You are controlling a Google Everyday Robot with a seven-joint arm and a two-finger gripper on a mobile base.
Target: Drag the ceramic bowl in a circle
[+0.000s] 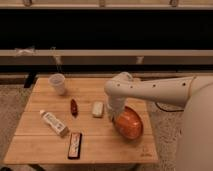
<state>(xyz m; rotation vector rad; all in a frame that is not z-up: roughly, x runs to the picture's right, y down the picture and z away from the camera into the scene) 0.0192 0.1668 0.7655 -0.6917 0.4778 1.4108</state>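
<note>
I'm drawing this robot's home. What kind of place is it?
Probably a robot test room, not a home: a wooden table on speckled floor, a dark wall behind, and the pincer at the left edge of the ceramic bowl.

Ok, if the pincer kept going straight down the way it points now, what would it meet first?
The ceramic bowl: the pincer points down at its left rim and seems shut on it. Under that lies the wooden table, though depth is unclear.
</note>
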